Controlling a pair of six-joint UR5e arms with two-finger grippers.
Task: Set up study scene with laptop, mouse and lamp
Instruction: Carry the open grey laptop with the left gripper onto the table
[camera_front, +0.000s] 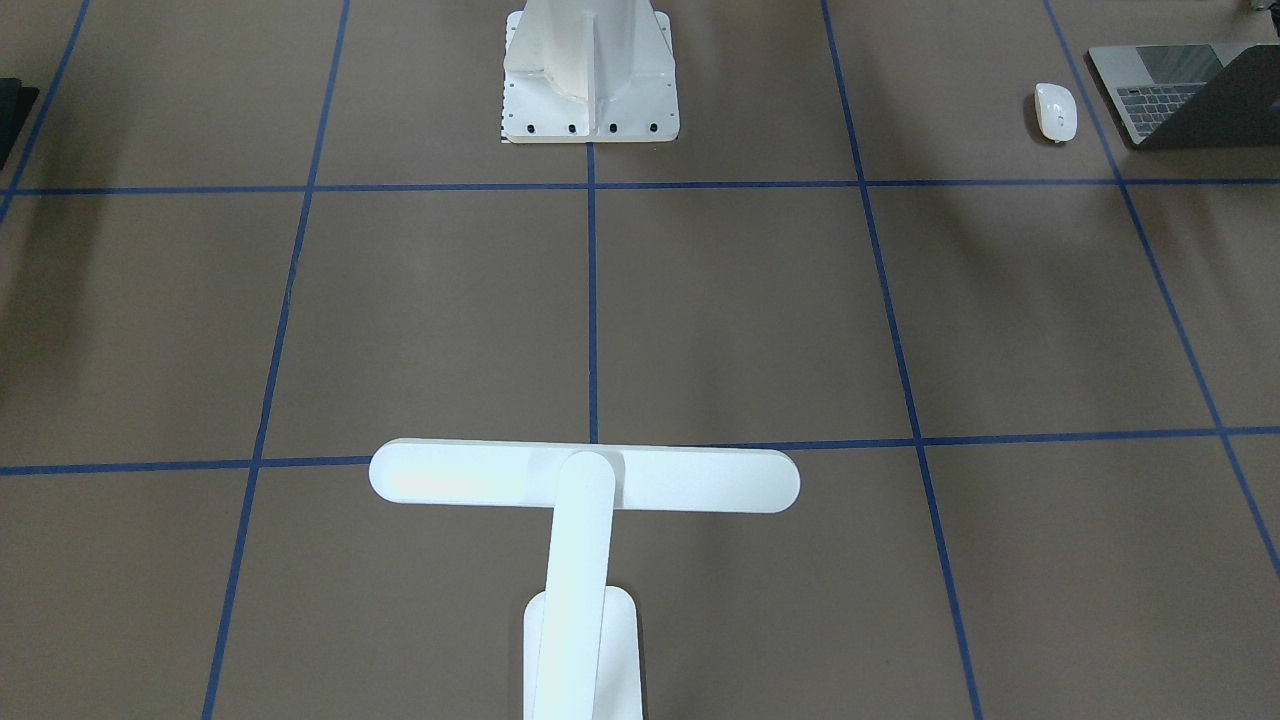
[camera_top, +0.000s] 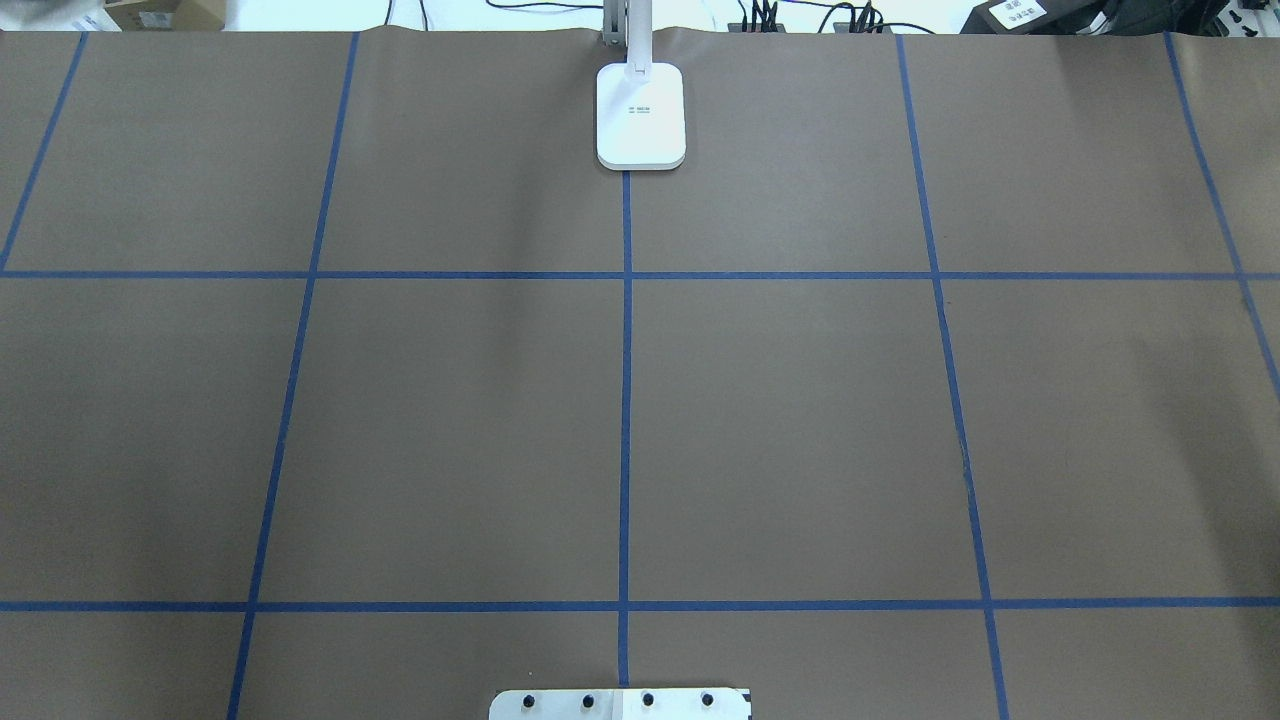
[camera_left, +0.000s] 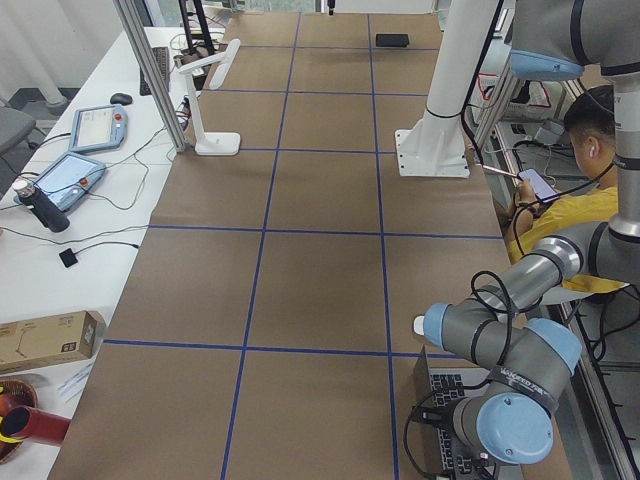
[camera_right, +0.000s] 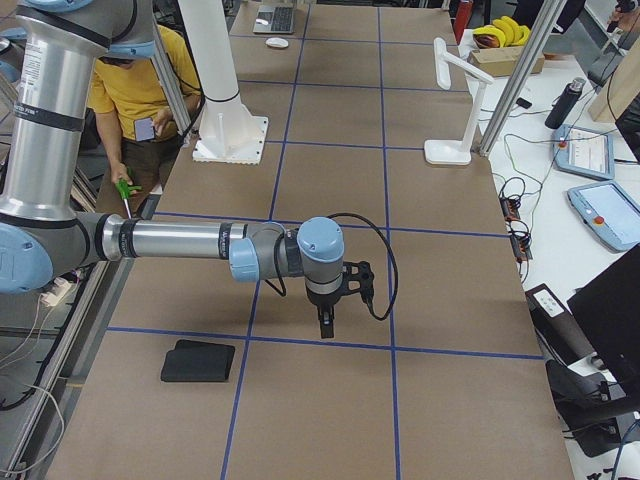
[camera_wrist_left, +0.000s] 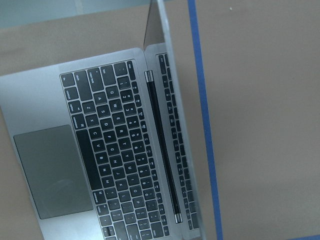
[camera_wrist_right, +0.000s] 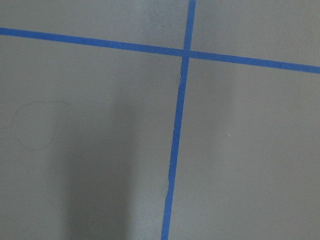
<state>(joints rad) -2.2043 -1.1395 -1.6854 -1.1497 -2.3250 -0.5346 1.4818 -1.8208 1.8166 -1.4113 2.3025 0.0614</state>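
The laptop (camera_wrist_left: 100, 150) sits open at the tabletop's (camera_top: 800, 400) left near corner, partly cut off, mouse (camera_front: 1055, 111) just beside it, lamp (camera_front: 583, 477) well apart at the far edge. The left arm's (camera_left: 500, 350) fingers are hidden; whether the right fingers (camera_right: 326, 324) are apart I cannot tell.

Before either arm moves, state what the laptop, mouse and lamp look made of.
The laptop: apparently metal, matte grey with a soft sheen on the palm rest; keys black, likely plastic.
The mouse: probably plastic, glossy white, catching highlights.
The lamp: smooth white throughout, satin finish; plastic or painted metal, cannot tell which.
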